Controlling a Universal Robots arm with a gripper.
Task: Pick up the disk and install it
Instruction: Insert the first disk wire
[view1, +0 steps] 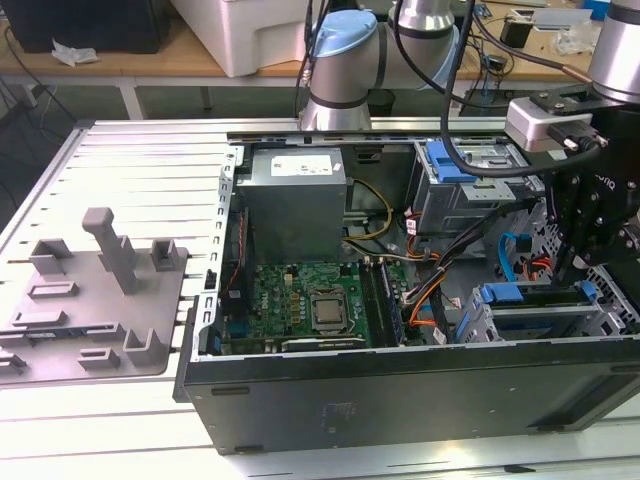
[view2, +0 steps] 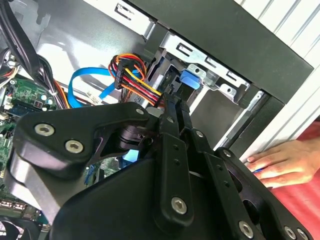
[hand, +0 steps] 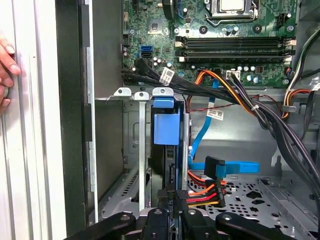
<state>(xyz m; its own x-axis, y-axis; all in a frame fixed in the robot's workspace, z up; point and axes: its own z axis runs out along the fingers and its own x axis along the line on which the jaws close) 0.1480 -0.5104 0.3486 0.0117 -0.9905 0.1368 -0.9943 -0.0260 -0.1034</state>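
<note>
Black gripper (view2: 176, 106) (hand: 172, 199) is down inside the open computer case (view1: 400, 400). Fingers (view2: 169, 131) are drawn together with only a slit between them and something held in it. The tips sit right at the end of the disk (hand: 164, 127); can't tell if they touch it.

The disk stands edge-on in both wrist views, its blue carrier slotted into the silver drive cage (hand: 141, 92). In the exterior view the disk (view1: 535, 298) lies in the lower cage at the exterior view's right, under the arm's black wrist.

A red-orange-yellow power cable bundle (hand: 205, 192) ends just beside the fingertips. A flat blue data cable (hand: 235, 166) with a black plug runs near it.

Green motherboard (view1: 300, 290) lies on the case floor, with a grey power-supply box (view1: 295, 200) beyond it.

A person's hand (view2: 280, 160) rests outside the case wall, well apart from the gripper.

The case sits on a slatted metal table (view1: 150, 170). A grey fixture plate (view1: 90, 300) lies at the exterior view's left.
</note>
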